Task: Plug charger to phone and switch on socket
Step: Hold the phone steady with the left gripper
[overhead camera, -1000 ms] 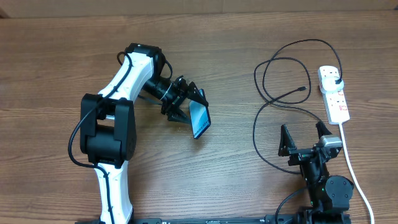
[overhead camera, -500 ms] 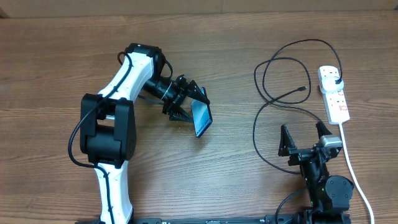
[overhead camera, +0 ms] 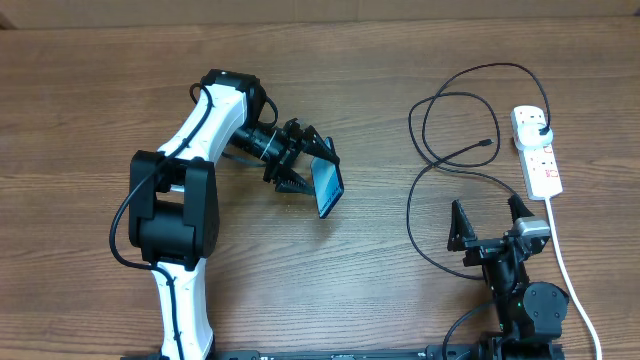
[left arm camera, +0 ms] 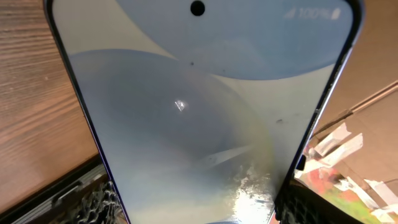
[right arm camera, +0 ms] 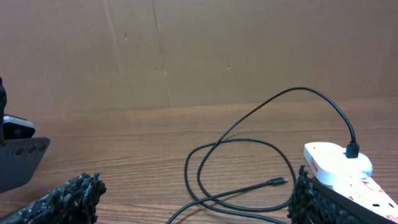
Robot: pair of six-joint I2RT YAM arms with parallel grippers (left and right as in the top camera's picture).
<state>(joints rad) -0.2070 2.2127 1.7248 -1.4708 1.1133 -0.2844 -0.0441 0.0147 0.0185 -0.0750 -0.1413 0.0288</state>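
My left gripper [overhead camera: 305, 165] is shut on the phone [overhead camera: 327, 186], holding it tilted above the table left of centre. In the left wrist view its lit pale-blue screen [left arm camera: 199, 106] fills the frame between my fingers. The black charger cable [overhead camera: 440, 160] lies looped on the right, its connector tip [overhead camera: 487, 142] free on the wood and its black plug [overhead camera: 541, 127] seated in the white socket strip [overhead camera: 537, 152]. My right gripper [overhead camera: 490, 222] is open and empty, near the front edge below the loops. In the right wrist view the cable [right arm camera: 249, 149], the tip [right arm camera: 278, 182] and the strip [right arm camera: 339, 163] lie ahead.
The socket's thick white cord [overhead camera: 565, 265] runs down the right side past my right arm. A cardboard wall [right arm camera: 199, 50] stands behind the table. The back of the phone [right arm camera: 22, 158] shows at the far left of the right wrist view.
My left gripper has raised the phone a little. The right arm, cable and socket have not moved.
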